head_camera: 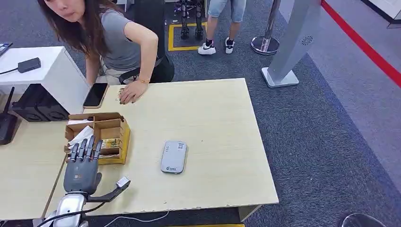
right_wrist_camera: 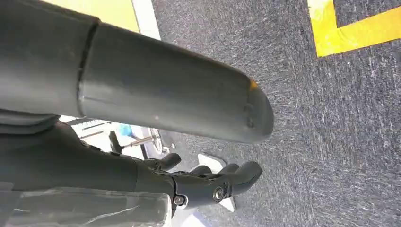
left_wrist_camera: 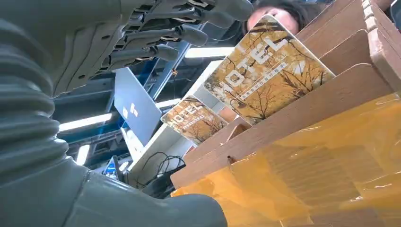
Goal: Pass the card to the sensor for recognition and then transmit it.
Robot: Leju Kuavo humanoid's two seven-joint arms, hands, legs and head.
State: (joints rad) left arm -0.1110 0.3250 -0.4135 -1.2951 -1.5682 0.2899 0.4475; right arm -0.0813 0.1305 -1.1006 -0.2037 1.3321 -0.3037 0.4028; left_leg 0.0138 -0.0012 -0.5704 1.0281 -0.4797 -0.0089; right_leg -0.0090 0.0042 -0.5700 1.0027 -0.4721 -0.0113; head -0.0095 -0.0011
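Several brown-and-gold cards printed HOTEL (left_wrist_camera: 267, 71) stand upright in a cardboard box (head_camera: 113, 130) wrapped in yellow tape, at the table's left. My left hand (head_camera: 82, 163) lies just in front of the box, fingers (left_wrist_camera: 179, 33) straight and reaching over its near wall (left_wrist_camera: 302, 111), thumb (left_wrist_camera: 189, 213) apart, holding nothing. The sensor (head_camera: 173, 156), a flat grey-white device, lies on the table to the right of the box. My right hand (right_wrist_camera: 198, 184) hangs over the grey carpet with nothing in it.
A person leans over the far edge of the pale wooden table (head_camera: 213, 118), one hand (head_camera: 132, 92) flat on it beside a phone (head_camera: 95, 94). A second table with a black device (head_camera: 7, 125) adjoins on the left. A small grey camera is mounted on my left wrist.
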